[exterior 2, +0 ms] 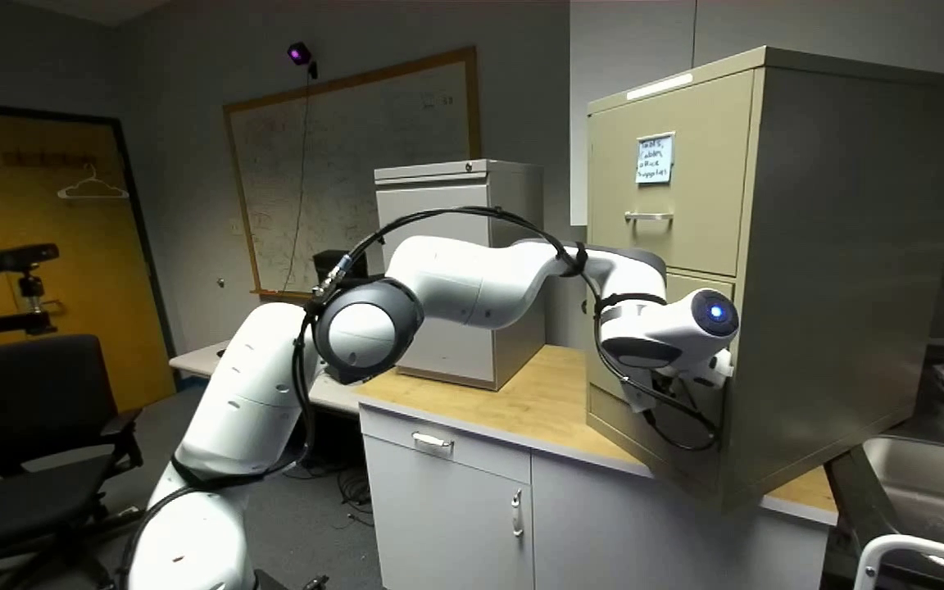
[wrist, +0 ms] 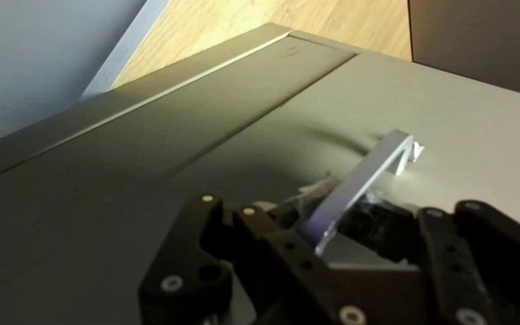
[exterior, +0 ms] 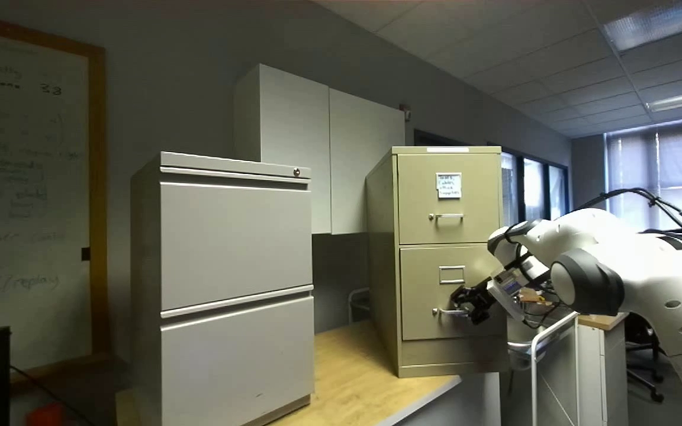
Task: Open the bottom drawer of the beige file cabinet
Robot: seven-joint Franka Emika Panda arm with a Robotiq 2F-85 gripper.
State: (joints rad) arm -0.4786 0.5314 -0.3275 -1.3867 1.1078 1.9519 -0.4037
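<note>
Right, my gripper is on the silver handle of the bottom drawer, the lower of 2 in the beige file cabinet. Its 2 fingers come in on opposite sides of the handle, and as I read it they are pinching it; I see no slack between. The drawer front looks flush, so the opening is yet to be done, and I'd judge a straight pull is called for.

I take it the cabinet stands on the wooden counter to bring this low handle within reach; a front corner juts past the counter's edge, which should leave the drawer's path free. I have the handle toward 1 end, away from the small round lock, presumably because the arm reaches in from that side. An off-centre pull could make the drawer bind.

Only the wrist view gives me the handle running between the fingers. In an exterior view I get the label holder, apparently blank, which the wrist view misses. In an exterior view the wrist housing blocks that handle altogether, yet the overhanging corner shows best there.
</note>
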